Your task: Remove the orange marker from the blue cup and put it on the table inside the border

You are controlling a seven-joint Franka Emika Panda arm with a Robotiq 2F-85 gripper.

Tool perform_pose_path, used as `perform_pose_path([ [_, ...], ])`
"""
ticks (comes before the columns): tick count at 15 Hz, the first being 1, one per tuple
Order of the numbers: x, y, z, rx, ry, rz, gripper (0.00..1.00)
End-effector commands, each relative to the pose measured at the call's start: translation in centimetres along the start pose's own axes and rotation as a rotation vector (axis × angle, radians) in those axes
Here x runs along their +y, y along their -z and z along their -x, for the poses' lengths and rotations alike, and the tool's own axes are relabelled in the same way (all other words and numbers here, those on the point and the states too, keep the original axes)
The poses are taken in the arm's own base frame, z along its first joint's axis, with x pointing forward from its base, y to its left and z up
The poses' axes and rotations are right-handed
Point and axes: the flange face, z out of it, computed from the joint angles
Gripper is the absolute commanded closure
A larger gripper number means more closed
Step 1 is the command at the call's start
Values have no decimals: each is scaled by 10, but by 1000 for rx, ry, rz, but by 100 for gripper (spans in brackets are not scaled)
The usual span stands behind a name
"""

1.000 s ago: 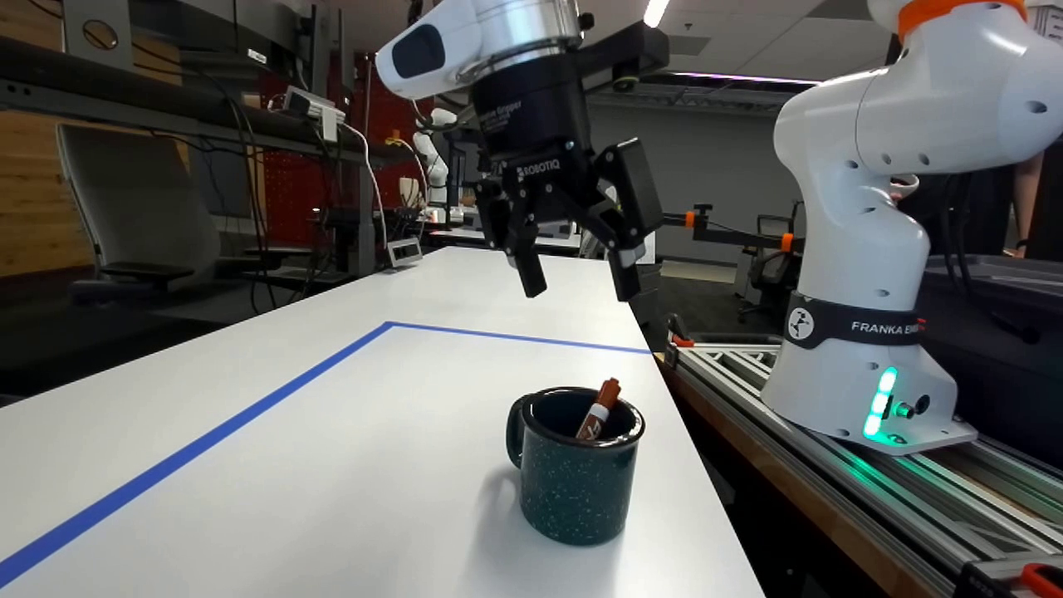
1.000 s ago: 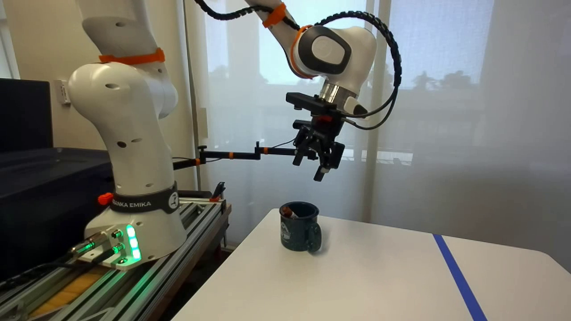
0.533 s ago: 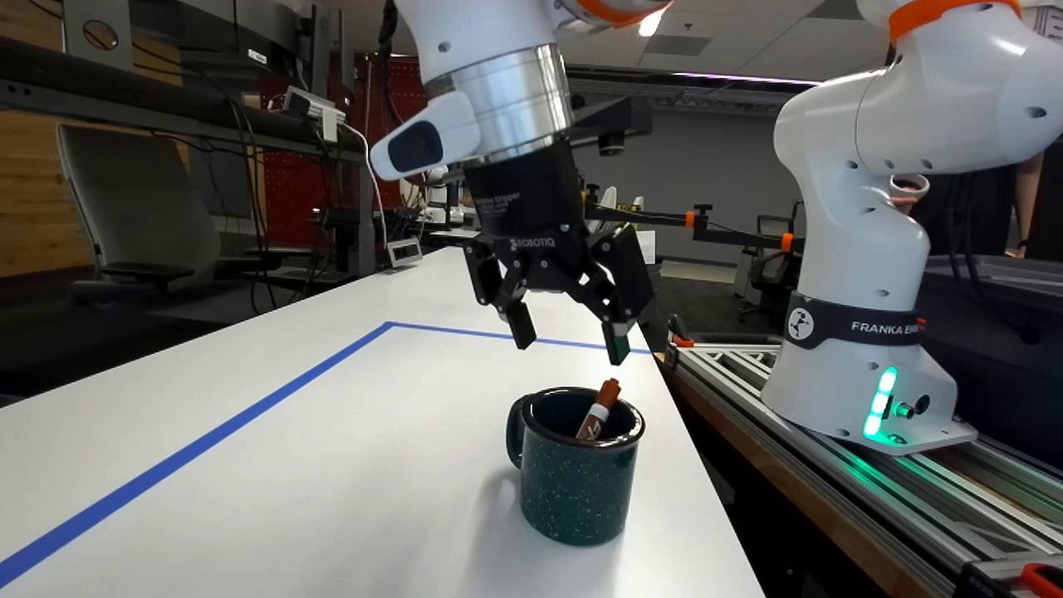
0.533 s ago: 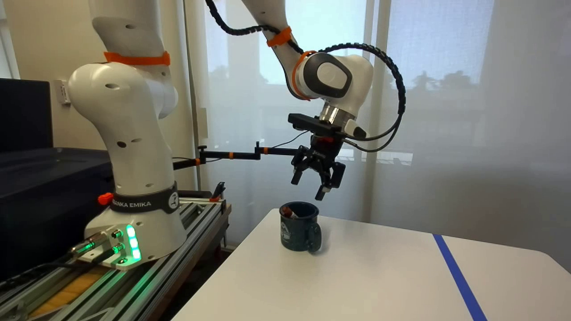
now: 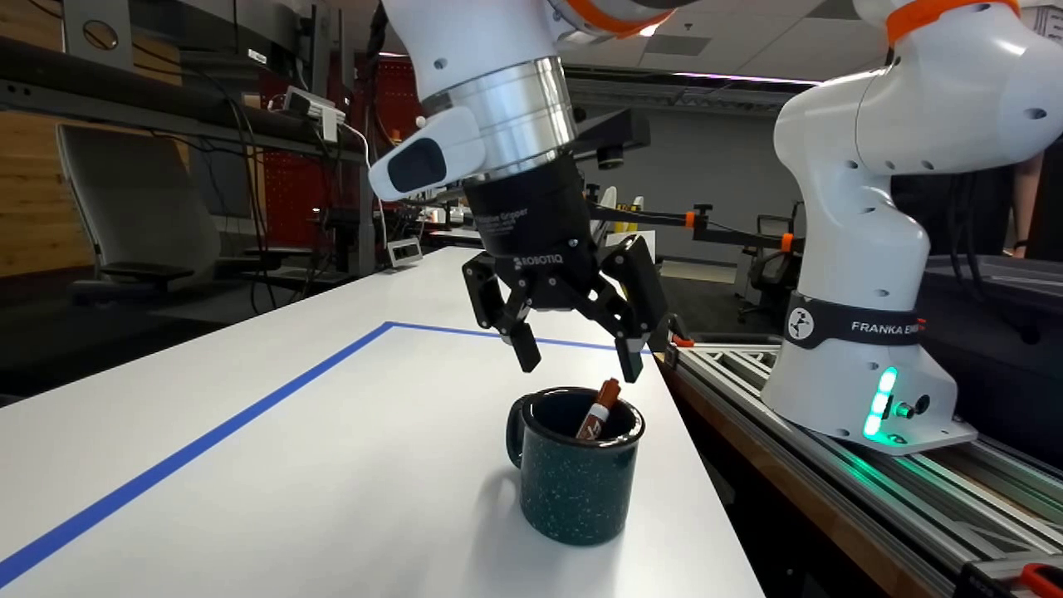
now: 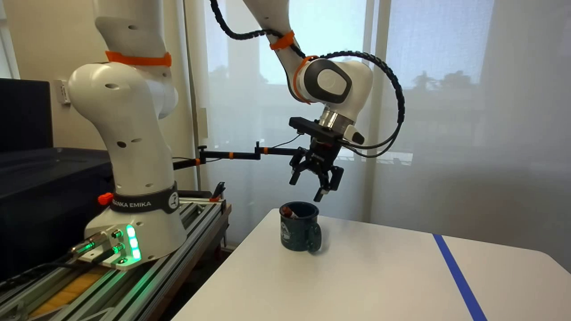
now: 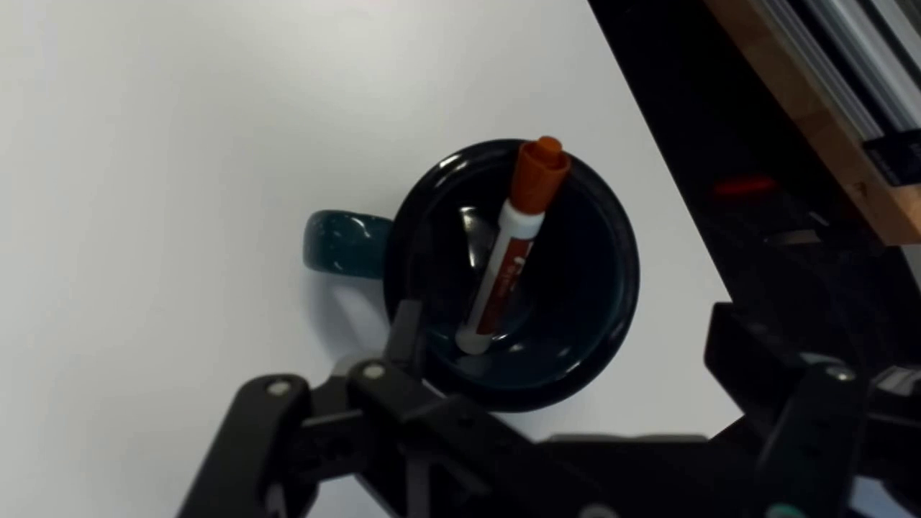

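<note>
Fingers (image 5: 525, 349) spread wide, the black Robotiq gripper (image 5: 579, 361) hangs at a tilt above the dark teal speckled mug (image 5: 575, 490), with only air between its tips. In both exterior views it looks near the rim but apart from it. The orange-capped marker (image 7: 512, 244) is inside the mug, leaning, cap end up and poking over the rim, white end down within. In the wrist view one finger overlaps the rim not far from the mug's handle (image 7: 347, 243), while the other shows out past the opposite side.

The mug stands upright on the white table (image 5: 390, 465), near the edge beside the robot's base (image 5: 830, 382), with its handle turned away from that edge. A blue tape line (image 5: 249, 415) runs along the tabletop and turns a corner; the mug is on the robot's side of it, well apart. The white Franka arm (image 6: 120, 102) reaches over, a ribbed black hose (image 6: 401, 104) looping beside its wrist, green lights (image 5: 880, 403) glowing low on the base. Across the table from the robot I can see a gray office chair (image 5: 137, 195); pale window shades (image 6: 446, 178) hang beyond the arm.
</note>
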Motion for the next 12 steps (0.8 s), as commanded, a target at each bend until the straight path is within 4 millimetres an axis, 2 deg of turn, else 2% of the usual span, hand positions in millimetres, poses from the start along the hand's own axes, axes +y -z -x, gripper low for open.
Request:
perform_pose_path([
  [1,7,-15,-14,-8,-20,-13,0],
  [7,22,-36,-25,-46,-65,-46,0],
  [9,25,-37,-28,-50,-77,-48,8],
  [10,25,-37,-30,-50,-81,-48,16],
  [11,25,-35,-32,-52,-84,-46,2],
  [12,25,-33,-33,-51,-88,-46,4],
])
